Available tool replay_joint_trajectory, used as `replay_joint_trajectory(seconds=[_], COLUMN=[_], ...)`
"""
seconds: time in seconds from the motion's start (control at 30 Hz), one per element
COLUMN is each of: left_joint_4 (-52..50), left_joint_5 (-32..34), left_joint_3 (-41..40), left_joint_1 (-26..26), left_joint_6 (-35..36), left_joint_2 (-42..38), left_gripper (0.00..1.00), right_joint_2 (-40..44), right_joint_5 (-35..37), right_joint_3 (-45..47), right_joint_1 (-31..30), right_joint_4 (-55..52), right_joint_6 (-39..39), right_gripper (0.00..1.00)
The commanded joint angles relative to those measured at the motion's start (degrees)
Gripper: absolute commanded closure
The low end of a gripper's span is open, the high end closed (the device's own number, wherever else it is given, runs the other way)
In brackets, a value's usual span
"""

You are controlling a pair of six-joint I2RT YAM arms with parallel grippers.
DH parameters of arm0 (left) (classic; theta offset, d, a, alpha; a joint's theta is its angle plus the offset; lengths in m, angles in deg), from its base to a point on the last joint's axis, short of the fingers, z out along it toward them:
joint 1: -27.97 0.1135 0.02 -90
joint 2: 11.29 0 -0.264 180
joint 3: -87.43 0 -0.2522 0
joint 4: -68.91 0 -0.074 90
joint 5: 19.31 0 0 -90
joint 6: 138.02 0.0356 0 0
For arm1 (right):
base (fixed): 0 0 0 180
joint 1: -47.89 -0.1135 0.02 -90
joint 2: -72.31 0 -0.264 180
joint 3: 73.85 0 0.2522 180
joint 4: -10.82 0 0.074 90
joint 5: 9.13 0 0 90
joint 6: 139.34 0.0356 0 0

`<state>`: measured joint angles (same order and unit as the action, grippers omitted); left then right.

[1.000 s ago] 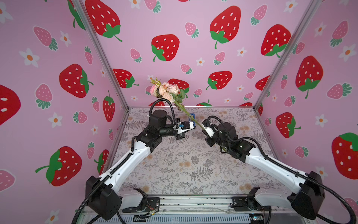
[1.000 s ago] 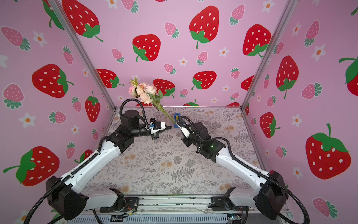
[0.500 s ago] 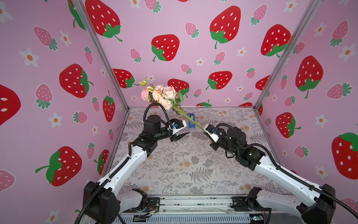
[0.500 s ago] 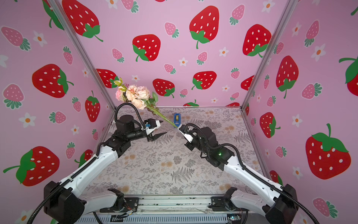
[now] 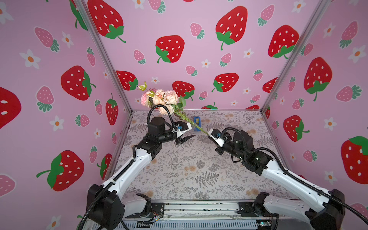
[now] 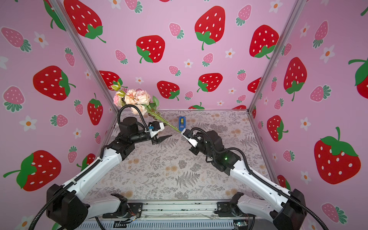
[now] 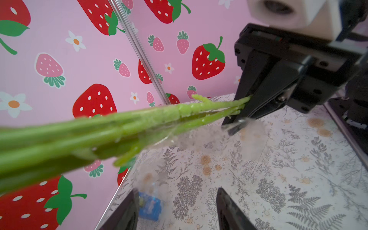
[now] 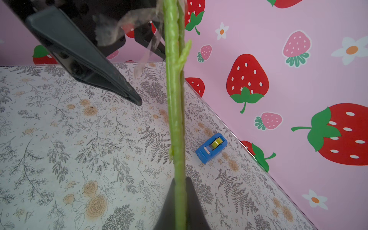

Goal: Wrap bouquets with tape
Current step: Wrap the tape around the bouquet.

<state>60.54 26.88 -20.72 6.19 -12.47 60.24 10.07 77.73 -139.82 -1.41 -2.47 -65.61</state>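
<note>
The bouquets (image 5: 164, 99), pink and cream roses on long green stems (image 8: 175, 119), slant up to the back left in both top views. My right gripper (image 5: 208, 136) is shut on the stems' lower ends (image 7: 229, 108). My left gripper (image 5: 188, 138) stands open just below and in front of the stems, with nothing between its fingers (image 7: 225, 201). A strip of clear tape (image 8: 142, 57) hangs loose beside the stems near the left gripper's finger (image 8: 89, 65). The tape, a yellowish roll in a blue dispenser (image 5: 196, 123), stands on the floor behind the stems.
The floral-print floor (image 5: 189, 171) is walled on three sides by pink strawberry panels (image 5: 199, 59). Both arm bases sit at the front rail (image 5: 199, 207). The dispenser (image 8: 211, 148) stands close to the back wall.
My left gripper has opened and drawn back from the stems toward the left. The right gripper has turned with the stems, and the flower heads have swung left.
</note>
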Motion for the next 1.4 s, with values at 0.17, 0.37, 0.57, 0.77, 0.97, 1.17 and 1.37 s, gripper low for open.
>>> replay_joint_trajectory(seconds=[0.17, 0.37, 0.57, 0.77, 0.97, 1.17, 1.37], left_joint_4=[0.41, 0.30, 0.17, 1.18, 3.83, 7.10, 7.96], left_joint_5=[-8.10, -7.88, -8.66, -8.73, -2.23, 7.49, 19.09], left_joint_3=[2.41, 2.27, 3.15, 4.75, 5.68, 6.22, 6.11], left_joint_1=[0.18, 0.16, 0.21, -0.76, -3.62, -5.74, -7.28], left_joint_6=[-1.45, -1.61, -1.88, -2.78, -4.92, -9.39, -15.47], left_joint_2=[-2.08, -2.80, -2.23, -1.92, -0.28, 1.82, 3.66], left_gripper=[0.61, 0.77, 0.96, 1.00, 1.00, 1.00, 0.69], right_joint_2=[-2.08, -3.08, -4.00, -6.53, -8.16, -9.26, -8.76], right_joint_5=[4.90, 5.12, 5.37, 9.00, 11.86, 14.51, 15.82], right_joint_3=[-1.41, -1.68, -1.80, -2.42, -1.79, -0.99, 0.40], right_joint_1=[-0.28, -0.31, -0.32, -0.41, -2.34, -5.83, -6.39], right_joint_4=[2.90, 3.93, 3.85, 2.65, 4.91, 7.49, 11.88], right_joint_6=[0.17, 0.45, 0.76, 1.09, 0.99, 1.77, 7.90], right_gripper=[1.00, 1.00, 1.00, 1.00, 1.00, 1.00, 1.00])
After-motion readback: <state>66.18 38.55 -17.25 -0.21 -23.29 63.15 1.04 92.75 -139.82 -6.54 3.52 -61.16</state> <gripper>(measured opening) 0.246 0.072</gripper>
